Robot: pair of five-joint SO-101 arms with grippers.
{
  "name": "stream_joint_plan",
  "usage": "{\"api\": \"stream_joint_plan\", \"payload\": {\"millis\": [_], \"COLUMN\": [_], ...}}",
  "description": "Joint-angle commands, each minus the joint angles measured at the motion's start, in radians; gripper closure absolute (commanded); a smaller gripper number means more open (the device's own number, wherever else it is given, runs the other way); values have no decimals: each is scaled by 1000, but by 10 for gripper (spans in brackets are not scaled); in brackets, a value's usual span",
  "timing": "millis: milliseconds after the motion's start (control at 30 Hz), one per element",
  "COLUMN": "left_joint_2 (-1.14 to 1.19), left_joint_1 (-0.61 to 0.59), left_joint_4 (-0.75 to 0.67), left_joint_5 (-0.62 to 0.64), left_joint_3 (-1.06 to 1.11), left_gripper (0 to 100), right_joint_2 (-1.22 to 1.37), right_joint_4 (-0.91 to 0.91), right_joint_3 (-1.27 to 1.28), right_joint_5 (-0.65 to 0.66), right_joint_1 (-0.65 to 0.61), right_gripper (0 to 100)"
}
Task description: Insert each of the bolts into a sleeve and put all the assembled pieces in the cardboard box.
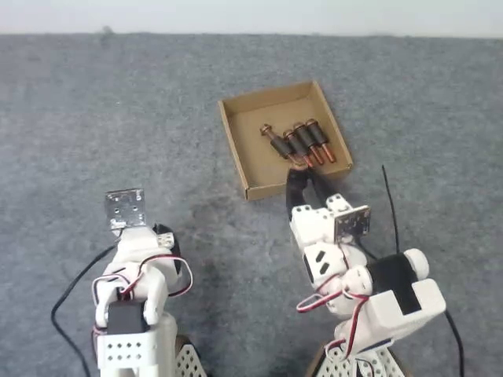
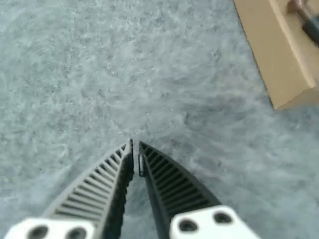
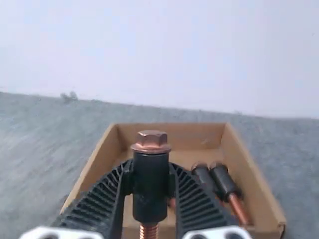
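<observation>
Far left, the left tool (image 2: 135, 145) hangs over the bare grey bench (image 1: 94, 118), its two ribbed fingers pressed together tip to tip with nothing between them. Right of it, towards the far side, sits the cardboard box (image 1: 236, 149), a shallow open tray of brown card. In the left wrist view only one corner of it is in frame, the rest cut off at the edge. Inside lie the assembled pieces (image 1: 308, 141), side by side in a row, each a black sleeve with a copper hex head at the far end and a copper shank poking out the near end. At the box's near wall is the right tool (image 3: 149, 169), spread just enough to pinch one sleeve (image 3: 149, 189) on both sides, with the bolt (image 3: 150, 142) head proud above the fingers. That bolt's shank is cut off at the frame's edge. Two more pieces lie just right of it in the box, their near ends partly hidden behind a finger. From above, the pinched piece is hard to make out.
</observation>
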Motion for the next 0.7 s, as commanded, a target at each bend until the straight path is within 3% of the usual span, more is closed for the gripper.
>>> {"api": "stream_joint_plan", "payload": {"millis": [0, 233, 433, 667], "left_joint_2": [-18, -20, -20, -20], "left_joint_1": [-5, 2, -5, -5], "left_joint_4": [11, 54, 55, 77], "left_joint_5": [-40, -43, -44, -44], "left_joint_3": [-10, -10, -10, -10], "left_gripper": [989, 989, 989, 989], "right_joint_2": [-48, -48, -48, -48], "right_joint_4": [-24, 91, 341, 768], "right_joint_3": [-109, -284, -459, -640], "right_joint_5": [48, 290, 293, 292], "right_joint_1": [15, 19, 97, 145], "right_gripper": [992, 992, 992, 992]}}
